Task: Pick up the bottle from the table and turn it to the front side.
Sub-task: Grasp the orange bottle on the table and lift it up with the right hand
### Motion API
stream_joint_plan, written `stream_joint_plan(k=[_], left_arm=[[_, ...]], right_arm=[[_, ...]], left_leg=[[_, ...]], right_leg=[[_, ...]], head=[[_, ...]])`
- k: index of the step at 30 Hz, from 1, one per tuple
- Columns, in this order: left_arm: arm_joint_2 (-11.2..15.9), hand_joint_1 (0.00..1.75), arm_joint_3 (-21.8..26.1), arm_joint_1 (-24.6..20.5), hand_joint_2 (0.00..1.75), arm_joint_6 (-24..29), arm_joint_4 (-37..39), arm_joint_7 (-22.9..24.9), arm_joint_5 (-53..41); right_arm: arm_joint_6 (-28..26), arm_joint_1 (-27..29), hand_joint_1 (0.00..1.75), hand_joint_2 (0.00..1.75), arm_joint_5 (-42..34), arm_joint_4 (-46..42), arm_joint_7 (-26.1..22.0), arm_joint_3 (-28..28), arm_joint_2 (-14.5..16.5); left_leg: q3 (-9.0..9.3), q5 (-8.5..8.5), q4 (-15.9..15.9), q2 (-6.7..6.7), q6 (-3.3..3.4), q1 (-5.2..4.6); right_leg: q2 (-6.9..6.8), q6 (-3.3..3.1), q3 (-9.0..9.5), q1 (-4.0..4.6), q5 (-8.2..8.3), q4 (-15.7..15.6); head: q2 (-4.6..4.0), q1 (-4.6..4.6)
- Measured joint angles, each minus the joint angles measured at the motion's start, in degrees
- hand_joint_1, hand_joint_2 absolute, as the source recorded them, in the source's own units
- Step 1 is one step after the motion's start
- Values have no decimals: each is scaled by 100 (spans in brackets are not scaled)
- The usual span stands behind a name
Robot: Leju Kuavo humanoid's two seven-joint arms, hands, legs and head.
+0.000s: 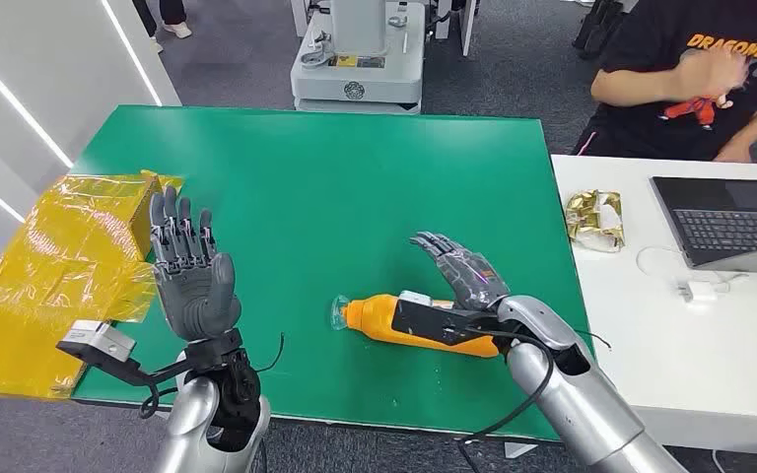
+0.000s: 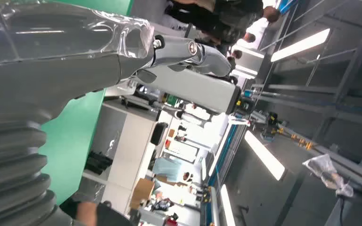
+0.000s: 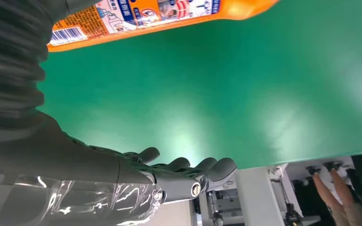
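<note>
An orange bottle [image 1: 384,317] lies on its side on the green table [image 1: 335,187], its clear cap pointing left. The right wrist view shows its printed label and barcode [image 3: 136,16]. My right hand [image 1: 458,268] hovers just behind the bottle's middle, fingers spread and holding nothing; its fingers [image 3: 188,169] reach out over the mat. Over the table's front left corner my left hand [image 1: 189,271] is raised upright, palm open and empty, with its fingers [image 2: 188,52] seen close up in the left wrist view.
A crumpled yellow plastic bag [image 1: 59,266] lies on the table's left side. To the right stands a white desk [image 1: 651,325] with a laptop [image 1: 729,222] and a gold wrapper [image 1: 594,219]. A person in a black shirt [image 1: 700,69] sits behind it. A machine base [image 1: 355,69] stands beyond the table.
</note>
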Motion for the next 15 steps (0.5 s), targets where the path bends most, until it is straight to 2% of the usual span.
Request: stream_joint_plan(k=[7,15], left_arm=[[10,0,-43,-73,175,82,0,42,106],[17,0,-121,-139,175,87,2,57,172]], right_arm=[[232,-359,0,175,-217,550,68,332,-99],[232,-392,0,175,-379,886,77,629,-229]], left_leg=[[1,1,1,-2,-1,0],[0,0,1,-2,0,-1]], right_leg=[[-3,0,1,0,0,0],[-2,0,-1,0,0,-1]], head=[[0,0],[0,0]])
